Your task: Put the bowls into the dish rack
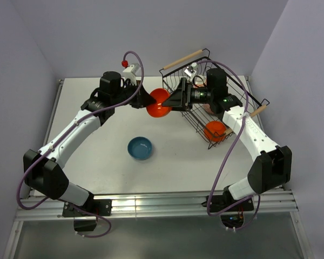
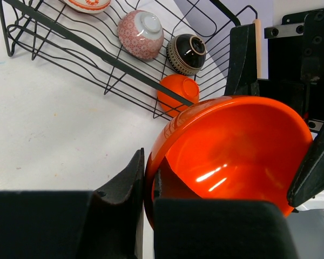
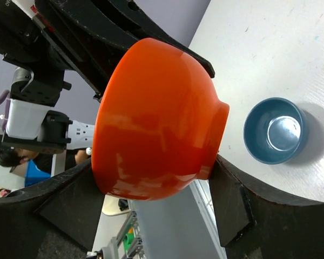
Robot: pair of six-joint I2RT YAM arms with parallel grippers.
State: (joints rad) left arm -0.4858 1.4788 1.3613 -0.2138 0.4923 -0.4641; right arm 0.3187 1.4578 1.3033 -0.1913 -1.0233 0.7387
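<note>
A plain orange bowl [image 1: 158, 102] hangs above the table between both grippers, left of the dish rack [image 1: 202, 127]. My left gripper [image 2: 148, 162] is shut on its rim, one finger inside and one outside the bowl [image 2: 237, 151]. My right gripper [image 3: 151, 170] spans the same bowl [image 3: 156, 118] from its rim side to its foot, and its fingers [image 3: 227, 199] touch it. A blue bowl [image 1: 140, 148] sits upright on the table, also in the right wrist view [image 3: 274, 130]. The rack [image 2: 97, 51] holds a second orange bowl [image 2: 178, 91], a dark brown one [image 2: 187, 53] and patterned ones [image 2: 141, 33].
The rack stands at the table's back right, angled, with wooden handles [image 1: 183, 58] at its ends. The right arm reaches over the rack. Grey walls close in the table at the back and sides. A metal rail runs along the near edge.
</note>
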